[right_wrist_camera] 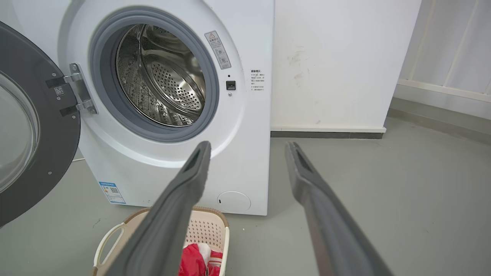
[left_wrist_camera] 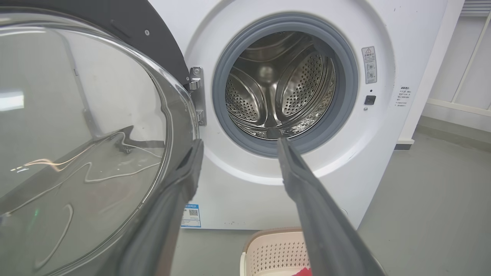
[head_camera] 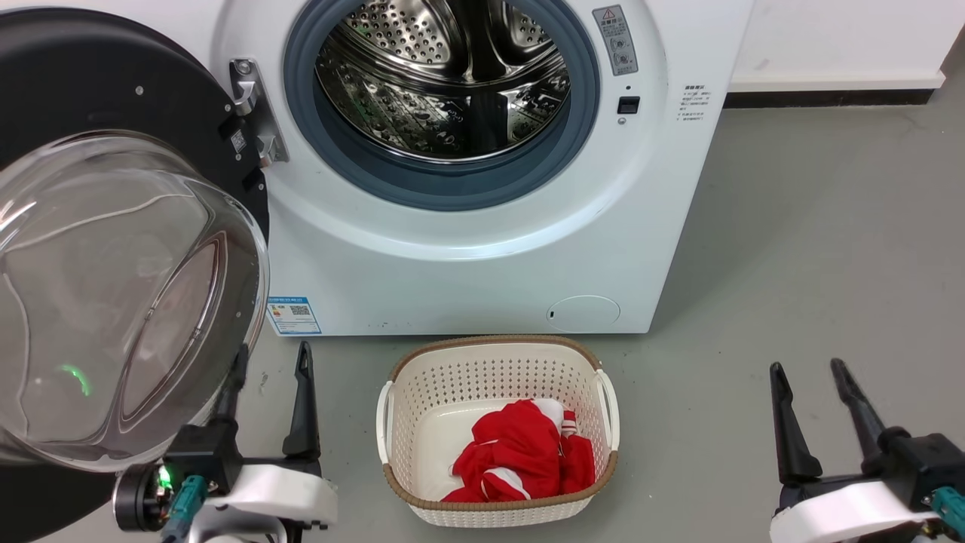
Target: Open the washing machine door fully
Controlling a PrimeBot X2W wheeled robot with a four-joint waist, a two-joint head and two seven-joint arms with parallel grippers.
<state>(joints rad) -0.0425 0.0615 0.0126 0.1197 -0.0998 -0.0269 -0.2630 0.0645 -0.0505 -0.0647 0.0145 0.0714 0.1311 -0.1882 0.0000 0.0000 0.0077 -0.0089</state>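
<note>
So, your door point(head_camera: 128, 249) stood wide open left of the drum point(head_camera: 445, 83), glass bowl bulging toward you. Your left gripper point(head_camera: 273, 353) was spread, one finger just beside the glass. Your right gripper point(head_camera: 807, 368) was spread too, empty. The blue QR sticker point(head_camera: 294, 314) and warning-triangle label point(head_camera: 616, 39) had print too small to read.
</note>
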